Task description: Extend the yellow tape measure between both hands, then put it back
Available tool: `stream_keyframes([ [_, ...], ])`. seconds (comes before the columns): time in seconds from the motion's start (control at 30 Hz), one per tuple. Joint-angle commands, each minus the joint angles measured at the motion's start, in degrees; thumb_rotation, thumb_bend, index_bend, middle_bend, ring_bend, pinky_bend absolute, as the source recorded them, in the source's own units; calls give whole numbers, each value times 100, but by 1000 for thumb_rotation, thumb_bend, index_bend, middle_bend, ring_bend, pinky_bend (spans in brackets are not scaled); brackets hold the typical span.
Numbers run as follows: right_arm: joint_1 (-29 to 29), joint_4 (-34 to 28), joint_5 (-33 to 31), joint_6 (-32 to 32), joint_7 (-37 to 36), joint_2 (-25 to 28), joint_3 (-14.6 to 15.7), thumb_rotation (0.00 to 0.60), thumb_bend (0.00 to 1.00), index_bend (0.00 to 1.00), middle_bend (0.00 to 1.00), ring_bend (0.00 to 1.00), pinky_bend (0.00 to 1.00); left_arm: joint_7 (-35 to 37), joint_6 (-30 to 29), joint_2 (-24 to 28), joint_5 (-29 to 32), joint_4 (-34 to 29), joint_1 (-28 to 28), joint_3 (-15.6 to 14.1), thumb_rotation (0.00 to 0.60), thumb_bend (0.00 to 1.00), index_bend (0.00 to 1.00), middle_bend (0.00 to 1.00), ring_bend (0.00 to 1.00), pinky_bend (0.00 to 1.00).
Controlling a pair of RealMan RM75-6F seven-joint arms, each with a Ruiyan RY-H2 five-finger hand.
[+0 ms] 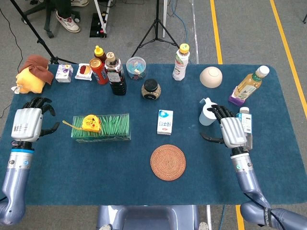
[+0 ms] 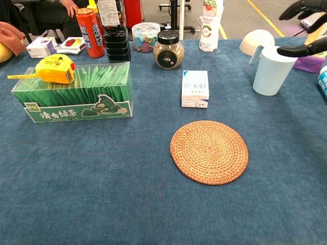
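The yellow tape measure (image 1: pixel 89 123) (image 2: pixel 55 69) lies on top of the green tea box (image 1: pixel 112 127) (image 2: pixel 82 97), its wrist strap sticking out to the left. My left hand (image 1: pixel 28 124) hovers open well to the left of the box, near the table's left edge, holding nothing; the chest view does not show it. My right hand (image 1: pixel 231 130) is open to the right of the light blue cup (image 1: pixel 207 114) (image 2: pixel 271 70), with only its fingers (image 2: pixel 301 10) showing at the chest view's top right corner.
A woven coaster (image 1: pixel 168 162) lies at front centre, a small white carton (image 1: pixel 164 121) behind it. Bottles, a can (image 1: pixel 99 70), jars (image 1: pixel 150 88) and a bowl (image 1: pixel 211 76) line the back. Two bottles (image 1: pixel 248 86) stand near my right hand. A plush toy (image 1: pixel 31 74) sits far left.
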State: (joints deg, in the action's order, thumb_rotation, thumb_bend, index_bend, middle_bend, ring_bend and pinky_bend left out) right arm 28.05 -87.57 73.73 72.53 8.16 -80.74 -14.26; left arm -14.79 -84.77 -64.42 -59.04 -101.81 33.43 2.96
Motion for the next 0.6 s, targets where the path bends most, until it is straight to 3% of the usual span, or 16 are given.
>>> stream_keyframes([
  [0.03, -120, 110, 9, 153, 319, 122, 104, 349, 244, 257, 215, 192, 253, 97, -216, 13, -151, 151, -307, -100, 600, 224, 550, 348, 243, 327],
  [0.27, -531, 174, 68, 648, 620, 346, 286, 348, 246, 321, 241, 223, 254, 392, -538, 150, -354, 246, -1082, -313, 600, 226, 571, 403, 267, 332],
  [0.6, -1007, -22, 164, 1056, 638, 564, 500, 348, 249, 352, 270, 246, 255, 210, -508, 229, -532, 185, -1580, -403, 600, 230, 579, 418, 274, 332],
])
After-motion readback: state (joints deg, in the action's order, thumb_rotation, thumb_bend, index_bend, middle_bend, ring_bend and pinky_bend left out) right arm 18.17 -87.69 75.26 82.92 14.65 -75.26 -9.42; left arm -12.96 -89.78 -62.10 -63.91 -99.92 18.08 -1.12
